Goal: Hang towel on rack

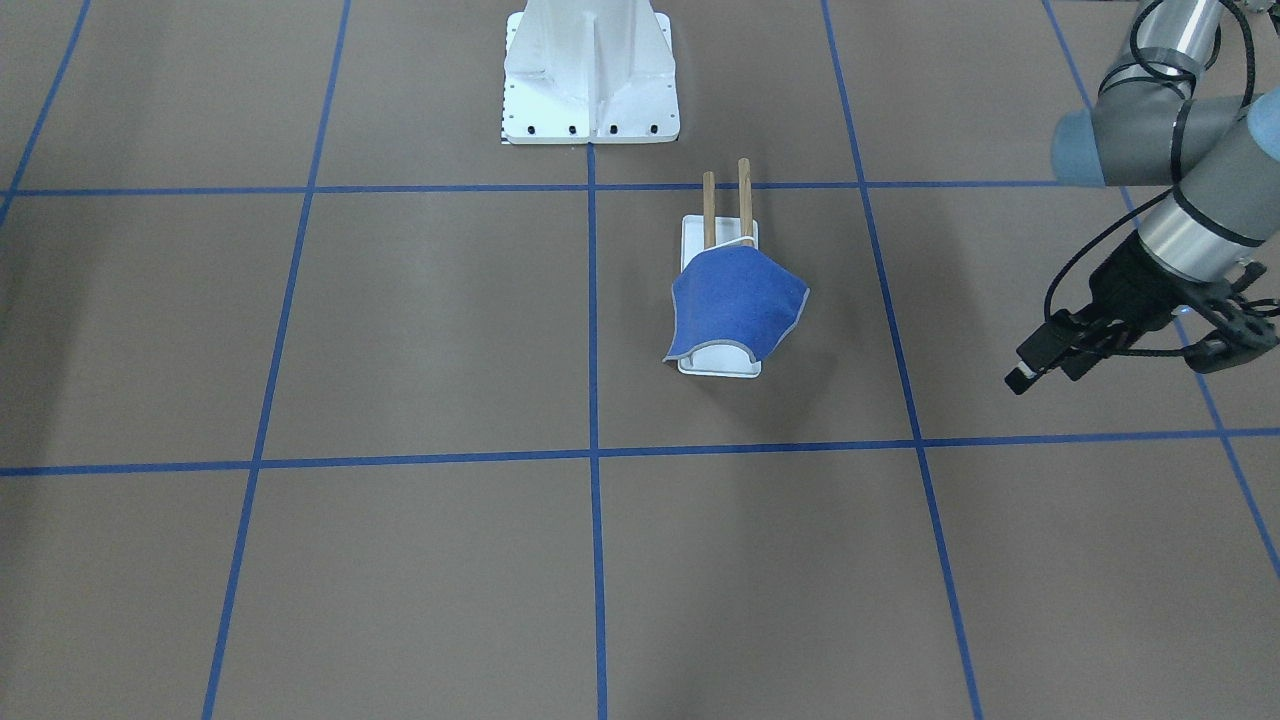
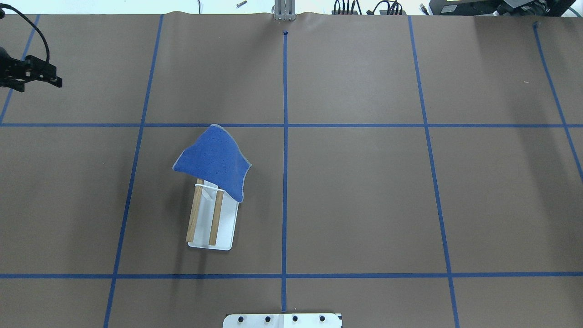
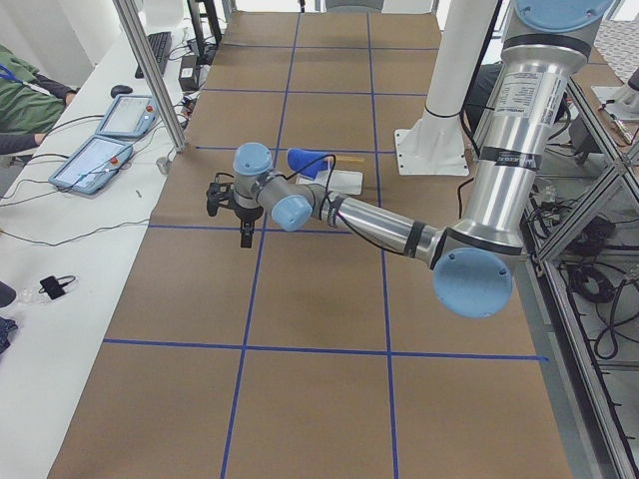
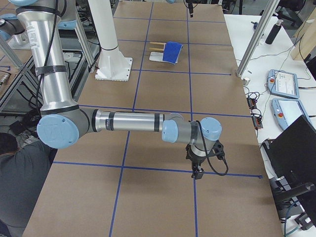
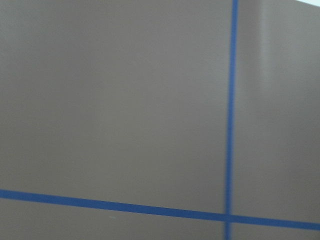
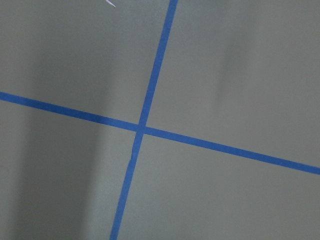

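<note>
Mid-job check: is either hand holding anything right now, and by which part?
Nothing is held. The towel is draped over one end of the rack, apart from both hands; the left hand and right hand hang empty, far from it.

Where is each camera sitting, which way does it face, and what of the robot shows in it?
Front-facing: across the table, facing the robot, steeply down; pedestal, left arm.
Overhead: behind the robot, looking down; left gripper, pedestal edge.
Exterior left: table's left end, along it; left arm near.
Exterior right: right end; right arm near.
Left wrist: down at bare table; no robot.
Right wrist: same, over a tape cross.
Shared: front-facing and overhead both show the towel draped on the rack.
</note>
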### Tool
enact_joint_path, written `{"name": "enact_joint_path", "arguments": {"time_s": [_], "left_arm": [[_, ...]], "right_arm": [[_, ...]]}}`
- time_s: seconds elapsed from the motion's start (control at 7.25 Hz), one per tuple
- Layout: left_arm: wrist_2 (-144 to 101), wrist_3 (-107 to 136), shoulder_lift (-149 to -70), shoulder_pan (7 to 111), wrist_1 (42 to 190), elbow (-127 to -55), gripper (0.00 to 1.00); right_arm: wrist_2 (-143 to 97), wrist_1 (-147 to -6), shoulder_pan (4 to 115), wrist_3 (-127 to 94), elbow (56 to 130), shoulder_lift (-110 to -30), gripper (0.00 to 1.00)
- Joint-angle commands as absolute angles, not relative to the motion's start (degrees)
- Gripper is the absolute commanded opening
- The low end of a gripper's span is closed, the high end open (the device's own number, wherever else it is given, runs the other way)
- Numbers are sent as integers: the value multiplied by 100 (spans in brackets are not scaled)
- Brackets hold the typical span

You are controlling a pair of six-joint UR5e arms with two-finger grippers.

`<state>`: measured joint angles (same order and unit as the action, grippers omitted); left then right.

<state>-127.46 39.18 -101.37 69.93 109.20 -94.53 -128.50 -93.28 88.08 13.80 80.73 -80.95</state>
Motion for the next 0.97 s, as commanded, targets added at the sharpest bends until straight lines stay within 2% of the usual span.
{"name": "enact_joint_path", "arguments": {"time_s": [0.0, 0.28, 0.41, 0.83], "left_arm": [[-12770, 1365, -9854, 7696, 9681, -9440, 97], [-12745, 415, -9372, 8163, 9203, -9300, 98], [-12779, 387, -9265, 8330, 9307, -8986, 98], [-13638, 439, -8958, 8990, 9202, -9148, 98]], "right_arm": [[-12841, -9334, 8824, 1371, 8042, -8156, 100], [-12832, -9334, 8824, 1362, 8042, -8147, 100], [-12832, -9334, 8824, 1362, 8042, -8147, 100], [-12841, -9325, 8824, 1362, 8051, -8147, 100]]}}
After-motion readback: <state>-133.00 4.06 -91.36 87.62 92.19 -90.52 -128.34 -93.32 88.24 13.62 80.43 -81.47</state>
